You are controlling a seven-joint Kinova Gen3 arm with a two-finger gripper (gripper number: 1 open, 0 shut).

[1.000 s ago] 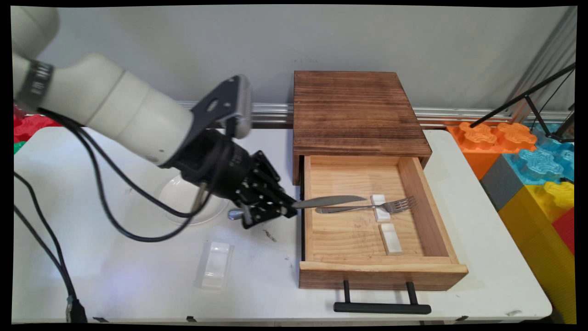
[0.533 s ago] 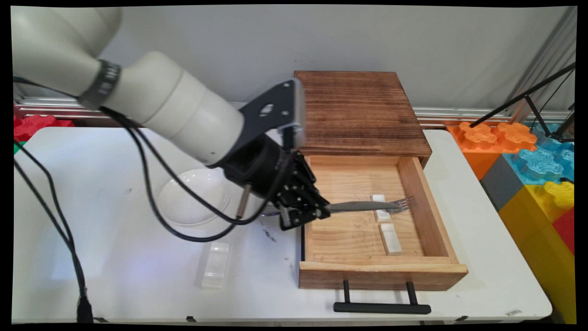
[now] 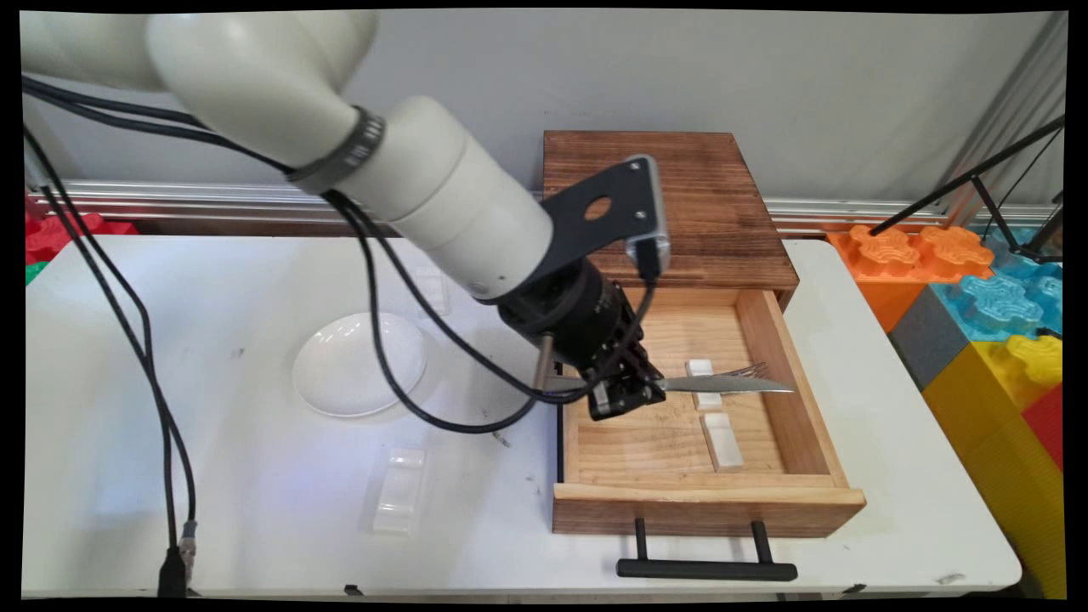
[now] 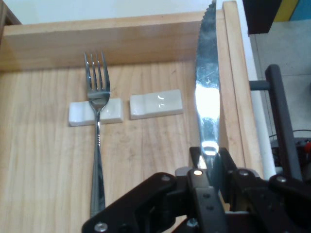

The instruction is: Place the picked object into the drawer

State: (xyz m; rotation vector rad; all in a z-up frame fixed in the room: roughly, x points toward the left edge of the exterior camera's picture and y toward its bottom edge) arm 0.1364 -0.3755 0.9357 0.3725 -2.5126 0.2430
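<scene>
The knife [image 4: 208, 104] is clamped by its handle in the gripper [image 3: 625, 395], jaws closed tight on it, blade held level over the open wooden drawer [image 3: 799, 399] and pointing toward the drawer's right wall. Held that way, the blade hangs clear above the drawer floor. Inside the drawer, a fork [image 4: 97, 121] lies with its neck propped on one white rest [image 4: 95, 112]; a second rest [image 4: 156, 104] beside it sits bare. Left of the drawer, on the worktop [image 3: 212, 510], lie a white plate [image 3: 357, 364] and a clear holder [image 3: 398, 490].
</scene>
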